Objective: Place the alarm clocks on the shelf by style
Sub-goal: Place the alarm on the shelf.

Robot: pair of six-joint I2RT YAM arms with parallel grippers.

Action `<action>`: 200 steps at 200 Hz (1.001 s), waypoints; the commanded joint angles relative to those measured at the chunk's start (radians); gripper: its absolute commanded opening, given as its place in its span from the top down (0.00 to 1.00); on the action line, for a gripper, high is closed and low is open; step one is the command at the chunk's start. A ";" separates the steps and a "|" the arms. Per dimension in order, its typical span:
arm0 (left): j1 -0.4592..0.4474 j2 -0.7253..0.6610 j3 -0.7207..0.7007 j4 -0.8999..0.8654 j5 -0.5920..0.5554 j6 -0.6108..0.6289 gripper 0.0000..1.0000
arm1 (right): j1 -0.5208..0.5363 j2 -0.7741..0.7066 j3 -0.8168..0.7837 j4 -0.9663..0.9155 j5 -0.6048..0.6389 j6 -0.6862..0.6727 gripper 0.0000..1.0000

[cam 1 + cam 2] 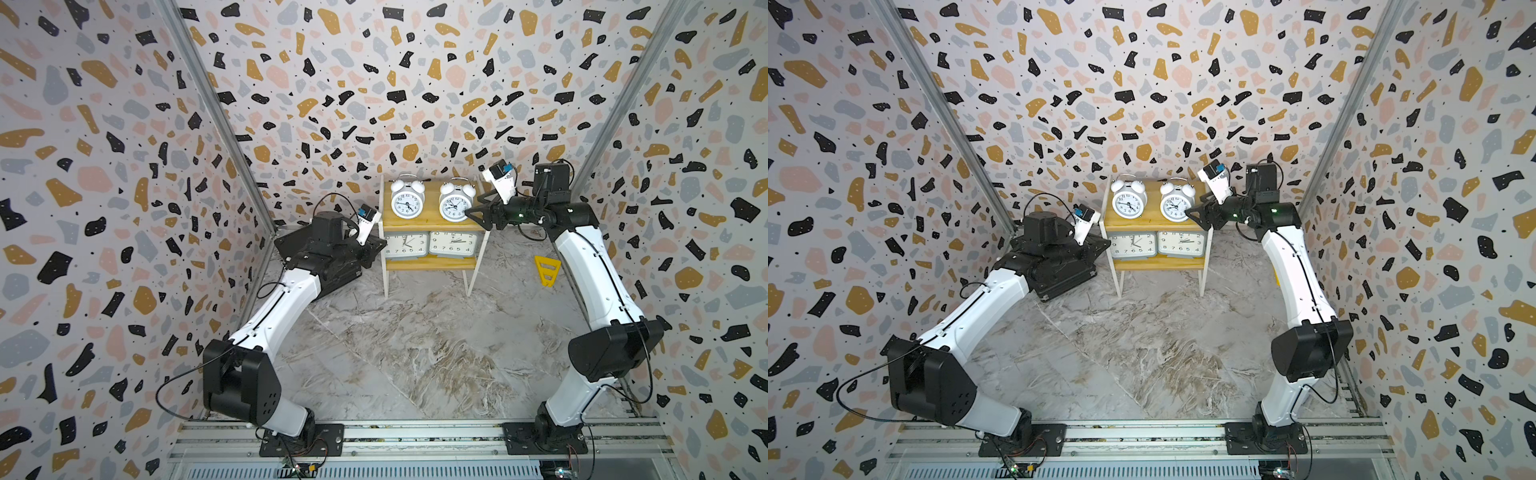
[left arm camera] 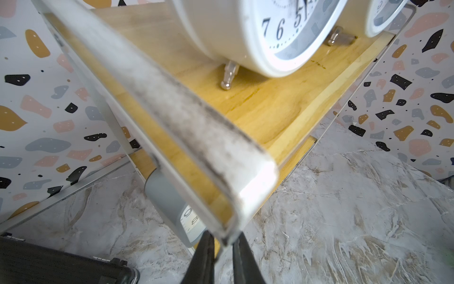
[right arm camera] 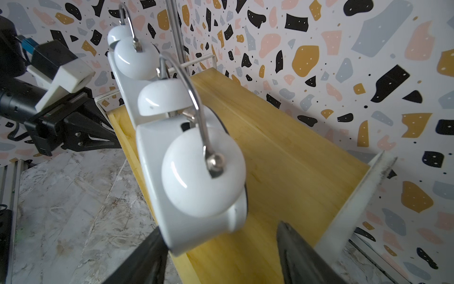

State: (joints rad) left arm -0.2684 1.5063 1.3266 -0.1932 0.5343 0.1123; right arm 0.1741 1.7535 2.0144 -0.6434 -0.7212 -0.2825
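Note:
The shelf [image 1: 430, 223] [image 1: 1150, 223] stands against the back wall. Two white twin-bell alarm clocks [image 1: 406, 202] [image 1: 455, 204] stand side by side on its top board. Two grey rectangular alarm clocks [image 1: 405, 245] [image 1: 453, 244] fill the lower board. My left gripper [image 1: 380, 245] [image 2: 224, 237] is shut on the front corner of the shelf's white left side frame [image 2: 196, 137]. My right gripper [image 1: 471, 214] [image 3: 219, 227] is open at the top board's right end. The right twin-bell clock [image 3: 196, 172] sits between its fingers; one finger is at the clock's front, the other stands apart.
A black flat case [image 1: 332, 270] [image 2: 61, 265] lies on the marble floor under my left arm, left of the shelf. A yellow triangular plastic piece [image 1: 546, 270] lies right of the shelf, beside my right arm. Patterned walls close in on three sides.

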 commanded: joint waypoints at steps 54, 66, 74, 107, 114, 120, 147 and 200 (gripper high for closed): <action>-0.001 0.006 0.043 0.017 0.047 -0.008 0.83 | -0.004 -0.032 0.001 0.017 0.023 0.003 0.27; -0.002 0.006 0.043 0.018 0.048 -0.007 0.83 | -0.004 -0.033 -0.002 0.020 0.026 0.003 0.27; -0.002 0.007 0.043 0.017 0.047 -0.007 0.83 | -0.004 -0.033 -0.003 0.024 0.029 0.004 0.27; -0.002 0.004 0.045 0.017 0.047 -0.008 0.83 | -0.004 -0.035 -0.002 0.027 0.026 0.011 0.27; -0.002 0.003 0.045 0.017 0.049 -0.007 0.83 | -0.004 -0.037 -0.002 0.028 0.023 0.011 0.27; -0.002 0.002 0.043 0.018 0.048 -0.009 0.83 | -0.004 -0.039 -0.003 0.027 0.022 0.011 0.27; -0.001 -0.009 0.046 0.018 0.050 -0.012 0.79 | -0.004 -0.064 -0.020 0.042 0.014 0.013 0.26; -0.002 -0.067 0.020 -0.008 0.024 -0.016 0.49 | -0.004 -0.161 -0.124 0.088 0.023 0.036 0.23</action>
State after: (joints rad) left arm -0.2691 1.4990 1.3270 -0.2150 0.5518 0.1009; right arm 0.1741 1.6890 1.9251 -0.6014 -0.6983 -0.2687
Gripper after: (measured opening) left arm 0.461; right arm 0.761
